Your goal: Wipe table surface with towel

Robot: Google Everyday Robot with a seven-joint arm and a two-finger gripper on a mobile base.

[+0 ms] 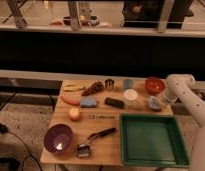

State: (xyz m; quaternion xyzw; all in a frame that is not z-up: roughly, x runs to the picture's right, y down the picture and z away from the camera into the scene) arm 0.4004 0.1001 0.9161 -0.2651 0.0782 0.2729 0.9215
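A crumpled pale blue towel (155, 103) lies on the wooden table (111, 134) near its right edge, just above the green tray. My white arm comes in from the right and bends down to it. My gripper (164, 99) is at the towel's right side, low over the table and touching or almost touching the towel. The arm's wrist hides the gripper's tip.
A green tray (151, 139) fills the front right. A red bowl (154, 85), white cup (130, 95), black block (114, 102), blue sponge (88, 102), metal cup (110, 84), carrot (69, 100), apple (74, 113), purple bowl (58, 138) and brush (93, 141) cover the rest.
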